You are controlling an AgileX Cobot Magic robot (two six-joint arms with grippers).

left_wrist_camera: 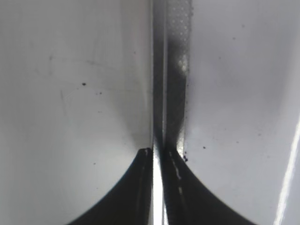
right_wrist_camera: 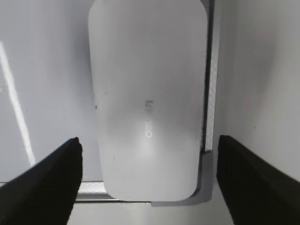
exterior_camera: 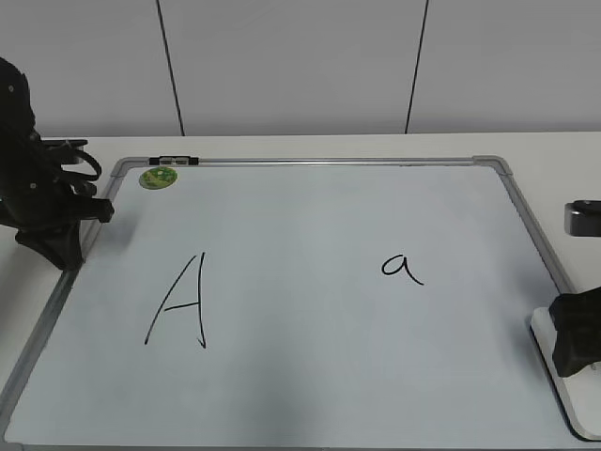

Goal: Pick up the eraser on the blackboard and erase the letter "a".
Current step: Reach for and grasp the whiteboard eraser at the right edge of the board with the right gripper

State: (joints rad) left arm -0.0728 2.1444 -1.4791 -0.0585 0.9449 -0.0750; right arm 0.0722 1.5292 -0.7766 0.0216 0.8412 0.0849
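The blackboard [exterior_camera: 300, 376] is a white board with a grey frame, lying flat on the table. The small black letter "a" [exterior_camera: 402, 268] is written on its right half. The white eraser [exterior_camera: 575, 402] lies at the board's near right corner. In the right wrist view the eraser [right_wrist_camera: 147, 84] fills the middle, with grey lettering. My right gripper [right_wrist_camera: 149, 140] is open, one finger on each side of the eraser, apart from it. In the exterior view the right gripper [exterior_camera: 575, 338] sits over the eraser. My left gripper [left_wrist_camera: 157, 152] is closed on the board's left frame [left_wrist_camera: 173, 93].
A tall slanted capital "A" [exterior_camera: 180, 301] is on the board's left half. A round green magnet [exterior_camera: 158, 177] sits at the far left corner, beside a small black clip [exterior_camera: 174, 161] on the top frame. A dark grey part of my right arm shows at the right edge.
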